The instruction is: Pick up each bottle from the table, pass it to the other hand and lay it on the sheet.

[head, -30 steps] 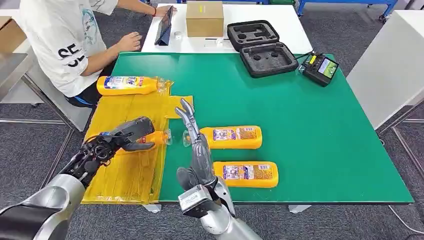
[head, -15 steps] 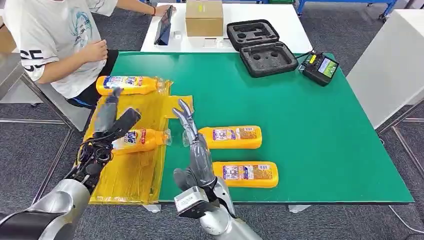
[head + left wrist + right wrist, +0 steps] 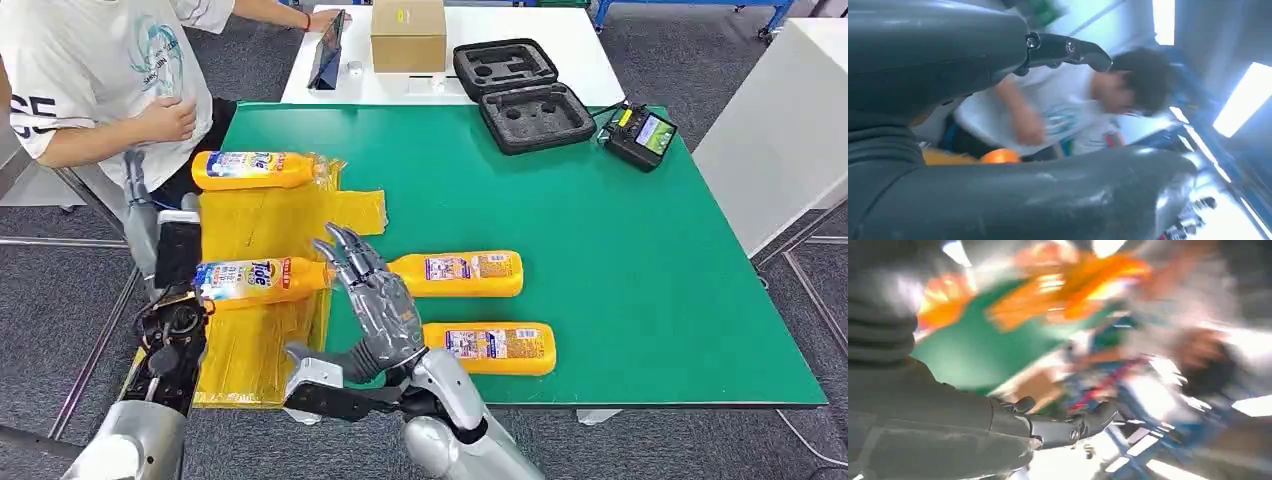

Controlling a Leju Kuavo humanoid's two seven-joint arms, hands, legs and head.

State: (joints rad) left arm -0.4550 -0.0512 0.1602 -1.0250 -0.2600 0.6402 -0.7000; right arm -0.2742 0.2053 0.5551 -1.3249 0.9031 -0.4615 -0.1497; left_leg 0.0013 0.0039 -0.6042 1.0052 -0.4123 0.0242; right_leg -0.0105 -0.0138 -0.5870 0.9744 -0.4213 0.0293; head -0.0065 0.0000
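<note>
An orange Tide bottle (image 3: pixel 255 280) lies on the yellow sheet (image 3: pixel 270 215), cap toward the table's middle. My left hand (image 3: pixel 170 250) stands open beside its base, fingers up and holding nothing. A second bottle (image 3: pixel 250 170) lies at the sheet's far end. Two more bottles (image 3: pixel 460 273) (image 3: pixel 490 347) lie on the green table (image 3: pixel 600 250). My right hand (image 3: pixel 370 300) hovers open between the sheet and these two, fingers spread. The left wrist view shows my left hand (image 3: pixel 1048 150) empty, with an orange bottle (image 3: pixel 1000 156) behind it. The background behind my right hand (image 3: pixel 998 425) is blurred in its wrist view.
A person (image 3: pixel 100 70) in a white shirt sits at the table's far left corner, close to the sheet. A black foam case (image 3: pixel 520 95), a handheld controller (image 3: pixel 640 135), a cardboard box (image 3: pixel 408 35) and a tablet (image 3: pixel 330 50) stand at the back.
My left hand rose and drew back leftward. My right hand dropped lower and turned. The person pulled an arm back to the chest.
</note>
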